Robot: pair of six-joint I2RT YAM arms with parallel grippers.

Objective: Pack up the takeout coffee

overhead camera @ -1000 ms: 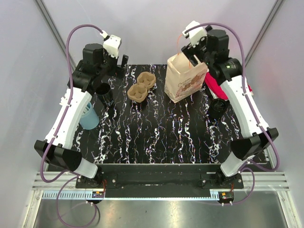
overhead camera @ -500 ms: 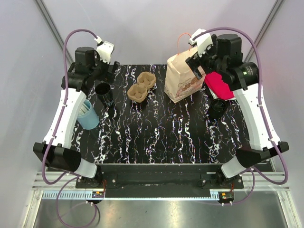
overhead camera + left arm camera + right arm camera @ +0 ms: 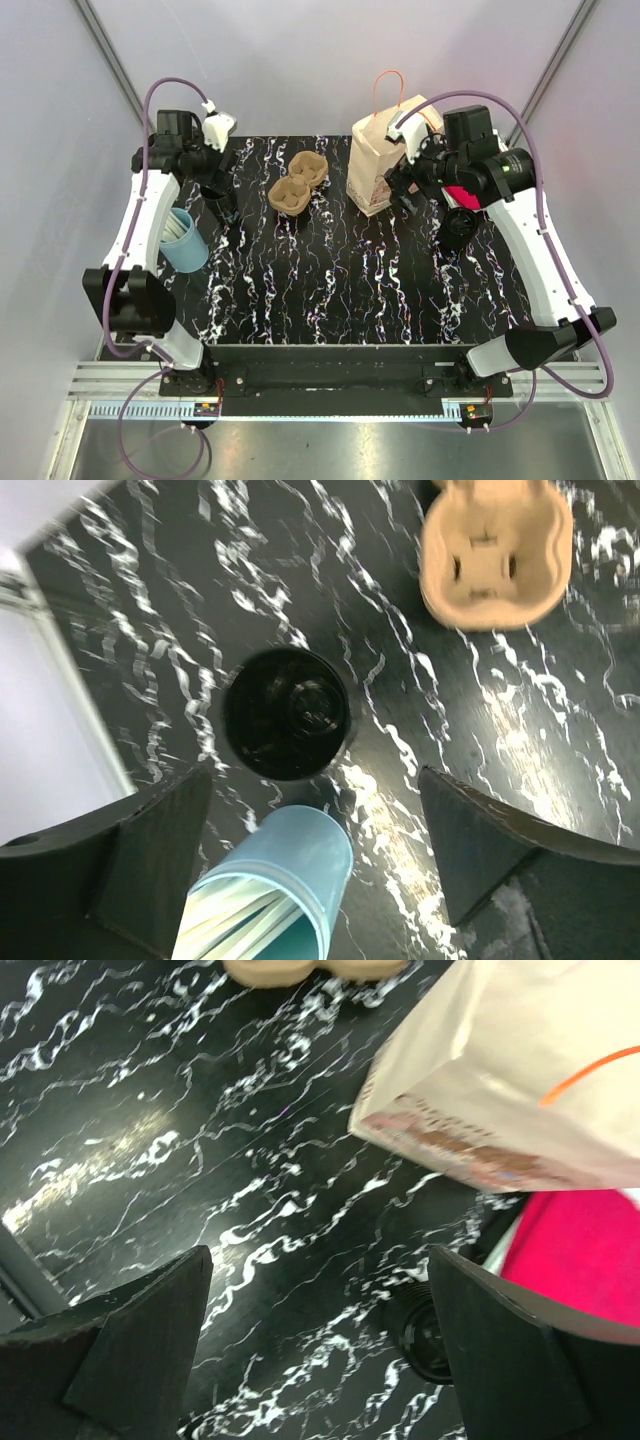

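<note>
A brown paper bag (image 3: 376,160) with an orange handle stands upright at the back of the table; its lower corner (image 3: 520,1080) shows in the right wrist view. A cardboard cup carrier (image 3: 298,182) (image 3: 497,548) lies empty left of it. A black cup (image 3: 219,196) (image 3: 287,712) stands at the back left, a second black cup (image 3: 459,226) (image 3: 430,1335) at the right. My left gripper (image 3: 222,172) (image 3: 315,850) hovers open above the black cup, holding nothing. My right gripper (image 3: 400,188) (image 3: 320,1340) hangs open beside the bag's right face, empty.
A light blue cup (image 3: 186,241) (image 3: 275,890) holding pale straws stands at the left edge, just near of the black cup. A pink item (image 3: 462,194) (image 3: 590,1260) lies behind the right black cup. The black marbled table (image 3: 330,290) ends at a metal rail in front.
The right gripper has left the bag's top and come down forward beside it. The left arm has swung left and tilted down over the black cup. The bag stands as before.
</note>
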